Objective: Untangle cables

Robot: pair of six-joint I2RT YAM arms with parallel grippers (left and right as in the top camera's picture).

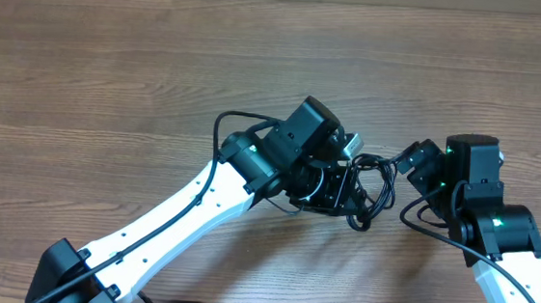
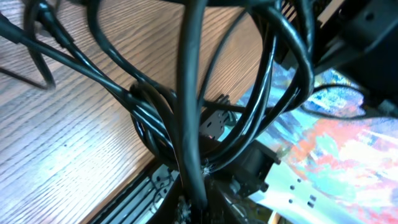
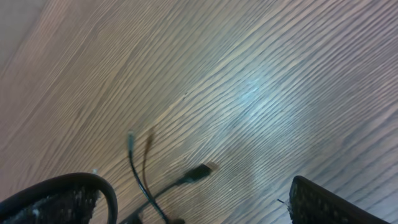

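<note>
Because the cables (image 1: 372, 193) are bunching in loops right of the table's (image 1: 112, 81) middle, I am pinching them in my closed left gripper (image 1: 349, 190) as an anchor, while my right gripper (image 1: 408, 163) is hovering beside them, jaws spread and empty

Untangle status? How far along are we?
Done: nothing clearly; the cables sit in one tangled bunch. In hand: left claw is shut on the bunch, loops crossing in its wrist view; right claw is open, empty, above a loose plug end. Left: pulling every strand apart.
</note>
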